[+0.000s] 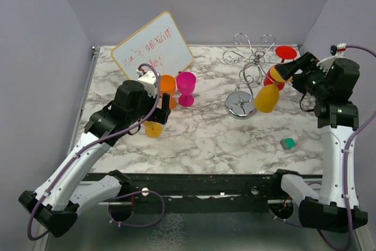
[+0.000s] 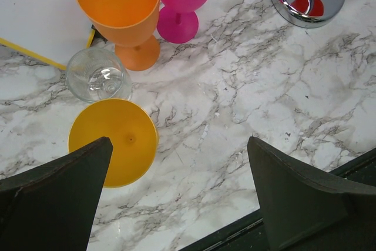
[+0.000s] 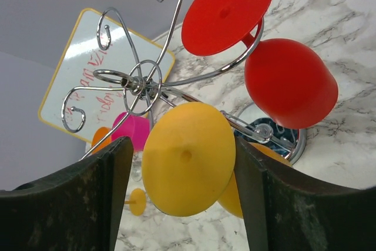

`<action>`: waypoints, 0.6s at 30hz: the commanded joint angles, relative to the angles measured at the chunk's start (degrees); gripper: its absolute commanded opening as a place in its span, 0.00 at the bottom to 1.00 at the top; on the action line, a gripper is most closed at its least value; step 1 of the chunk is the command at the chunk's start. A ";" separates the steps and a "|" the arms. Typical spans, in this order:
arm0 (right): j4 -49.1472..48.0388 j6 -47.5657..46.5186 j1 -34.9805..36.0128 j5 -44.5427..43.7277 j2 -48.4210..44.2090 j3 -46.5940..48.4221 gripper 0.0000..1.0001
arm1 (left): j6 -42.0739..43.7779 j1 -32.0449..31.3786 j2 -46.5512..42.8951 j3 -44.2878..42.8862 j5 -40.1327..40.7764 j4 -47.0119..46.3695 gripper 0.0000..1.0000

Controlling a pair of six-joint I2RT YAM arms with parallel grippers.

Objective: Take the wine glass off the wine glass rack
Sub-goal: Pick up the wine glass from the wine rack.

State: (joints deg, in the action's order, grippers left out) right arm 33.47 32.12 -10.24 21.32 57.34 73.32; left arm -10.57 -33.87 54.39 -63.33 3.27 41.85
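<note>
Marble tabletop [image 1: 200,136]; whiteboard's [image 1: 154,48] red scrawl unreadable; yellow wine glass [image 1: 267,98] on rack [image 1: 238,109].

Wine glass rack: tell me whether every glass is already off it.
No: in the right wrist view a red wine glass and a yellow wine glass hang upside down from the wine glass rack.

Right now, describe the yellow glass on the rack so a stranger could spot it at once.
On the marble table, find the silver wire wine glass rack at far right. Two glasses hang bowl-down from it: the wine glass is the yellow one, nearer the arms, while the red glass hangs behind it.
</note>
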 commanded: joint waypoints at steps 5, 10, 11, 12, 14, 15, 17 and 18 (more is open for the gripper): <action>-2.63 5.12 -0.36 -7.59 -5.81 -2.87 0.64 | -0.42 0.12 -0.96 -0.17 -1.07 -0.62 0.99; -2.09 4.81 -0.31 -7.99 -5.72 -2.50 0.55 | -0.70 0.12 -0.54 -0.47 -1.31 -0.69 0.99; -2.35 5.13 -0.32 -7.80 -5.77 -2.87 0.53 | -0.73 0.12 -0.57 -0.52 -1.40 -0.69 0.99; -2.70 5.40 -0.36 -7.79 -5.91 -3.22 0.52 | -0.81 0.16 -0.52 -0.56 -1.42 -0.60 0.99; -3.35 6.10 -0.33 -7.84 -6.14 -3.88 0.51 | -0.80 0.12 -0.59 -0.57 -1.51 -0.62 0.99; -3.42 6.31 -0.38 -7.94 -6.11 -4.03 0.51 | -0.87 0.12 -0.67 -0.50 -1.51 -0.62 0.99; -3.41 6.95 -0.34 -8.46 -6.05 -4.57 0.52 | -0.93 0.16 -0.86 -0.48 -1.51 -0.62 0.99; -3.45 7.26 -0.37 -8.76 -6.11 -4.90 0.52 | -0.93 0.12 -0.86 -0.47 -1.51 -0.62 0.99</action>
State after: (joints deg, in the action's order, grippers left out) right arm 31.66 37.69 -10.24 14.79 51.44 69.89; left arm -10.74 -33.87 54.06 -63.33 2.96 41.69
